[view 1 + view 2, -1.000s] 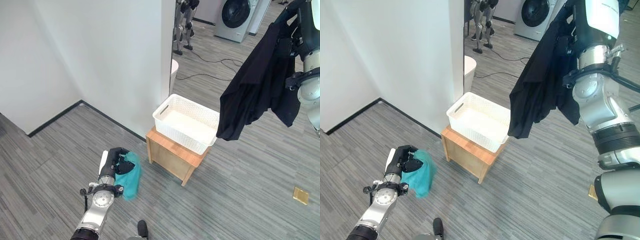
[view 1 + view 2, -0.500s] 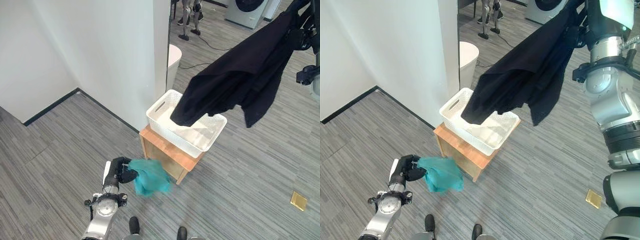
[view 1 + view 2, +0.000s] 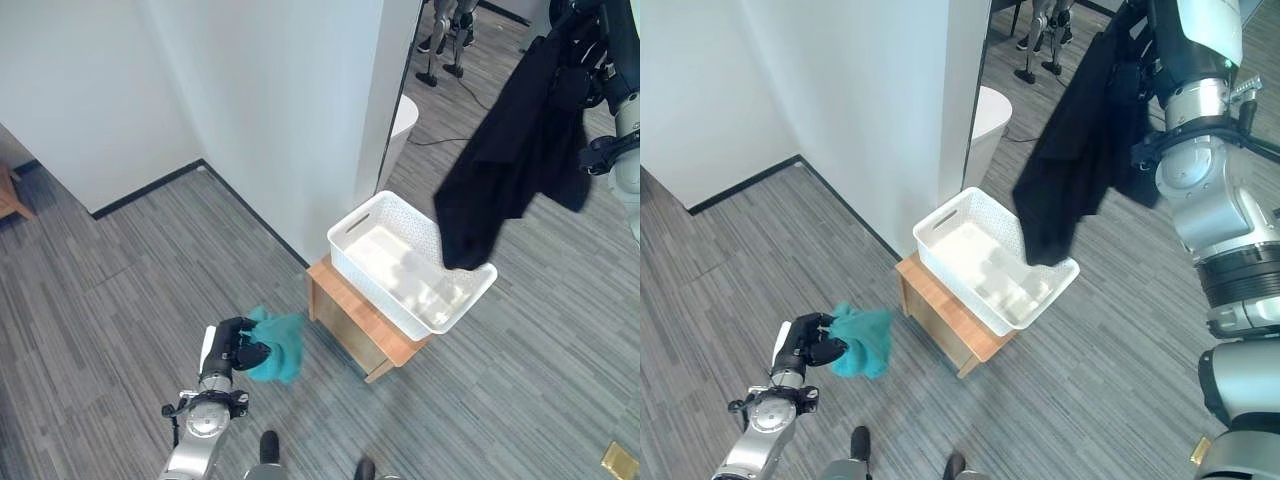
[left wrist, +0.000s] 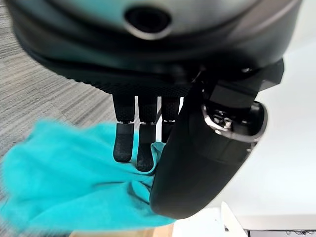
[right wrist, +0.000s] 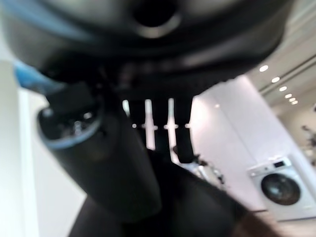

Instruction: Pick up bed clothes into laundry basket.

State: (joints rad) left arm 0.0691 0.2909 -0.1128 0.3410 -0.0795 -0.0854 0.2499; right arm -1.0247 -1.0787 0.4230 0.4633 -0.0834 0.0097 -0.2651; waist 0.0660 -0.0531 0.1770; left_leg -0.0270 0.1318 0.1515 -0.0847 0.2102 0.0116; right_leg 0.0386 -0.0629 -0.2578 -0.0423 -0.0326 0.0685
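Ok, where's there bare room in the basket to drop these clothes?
The white laundry basket on the wooden stool holds nothing; its near-wall end is free. Its far end is crowded by the black garment hanging from the right hand. The left hand holds the teal cloth beside the stool.

Bright, even indoor light; ceiling lamps [image 5: 276, 79] show as small glaring spots in the right wrist view. Soft shadow falls on the floor [image 3: 480, 400] beside the wooden stool [image 3: 365, 325], and white walls [image 3: 270, 90] read evenly lit. Both wrist views are blurred up close, the teal cloth [image 4: 64, 182] smeared at its edges.
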